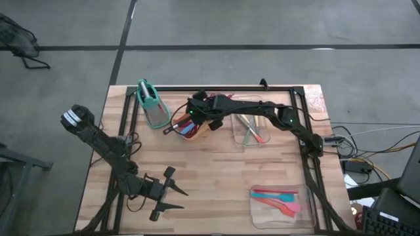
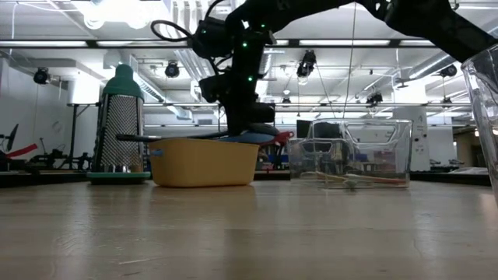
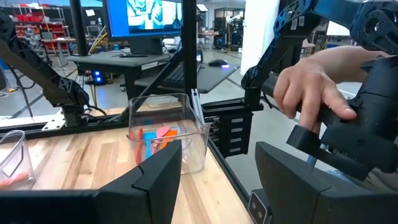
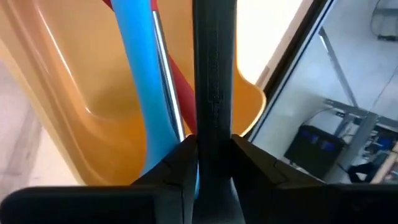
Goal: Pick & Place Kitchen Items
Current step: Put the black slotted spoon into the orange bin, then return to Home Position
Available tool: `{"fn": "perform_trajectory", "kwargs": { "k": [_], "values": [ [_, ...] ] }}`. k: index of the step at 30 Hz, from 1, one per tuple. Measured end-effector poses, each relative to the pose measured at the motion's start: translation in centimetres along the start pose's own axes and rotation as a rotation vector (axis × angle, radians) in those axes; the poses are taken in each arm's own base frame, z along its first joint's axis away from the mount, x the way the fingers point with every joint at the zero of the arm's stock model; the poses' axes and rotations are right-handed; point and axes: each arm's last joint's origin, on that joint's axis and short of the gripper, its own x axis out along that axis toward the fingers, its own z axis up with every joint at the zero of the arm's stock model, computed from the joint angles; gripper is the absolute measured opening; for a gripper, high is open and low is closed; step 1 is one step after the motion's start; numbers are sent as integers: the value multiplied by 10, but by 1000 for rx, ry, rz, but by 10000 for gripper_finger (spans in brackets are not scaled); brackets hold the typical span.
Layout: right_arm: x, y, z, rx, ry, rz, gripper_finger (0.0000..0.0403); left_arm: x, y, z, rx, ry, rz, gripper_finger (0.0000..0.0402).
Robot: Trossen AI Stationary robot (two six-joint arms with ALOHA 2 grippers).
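Right pincer (image 4: 214, 149) lowered into the orange rectangular plastic tub (image 1: 192, 129), clamped on a slim black utensil handle (image 4: 214, 74) that runs straight up between its two fingers, apparently to lift that one piece clear of the rest; beside the handle inside the tub, a blue utensil (image 4: 146, 93) with a thin metal strip along it and a red utensil (image 4: 183, 87) beneath, both lying loose and untouched. Just beside the tub, toward the table's back edge, one grey metal grater with a teal handle (image 1: 151, 103), standing upright and out of the way. On the tub's other side, one clear plastic tray (image 1: 251, 128) holding a few slim pieces in green and orange, probably sorted already. Well away from the tub, toward the near right corner of the wooden table (image 1: 216, 177), a second clear plastic tray (image 1: 281, 202) holding teal, red and pink spatulas; exact count not readable. Left pincer (image 1: 172, 191) resting well apart from the tub near the front edge, fingers spread wide and empty, waiting. Beyond the table in the left wrist view, a person's hand (image 3: 311, 87) on dark equipment, not among the utensils.
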Motion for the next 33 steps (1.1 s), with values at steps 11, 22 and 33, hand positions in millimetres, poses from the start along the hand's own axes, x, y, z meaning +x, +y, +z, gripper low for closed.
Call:
{"fn": "perform_trajectory", "kwargs": {
  "k": [11,22,33],
  "values": [
    [0,5,-1,6,5,48,145,0,0,0,0,0,0,211],
    [-17,5,0,-6,26,56,193,0,0,0,2,0,1,211],
    [-53,-1,-7,78,66,97,225,0,0,0,2,0,1,211]
  ]
}}
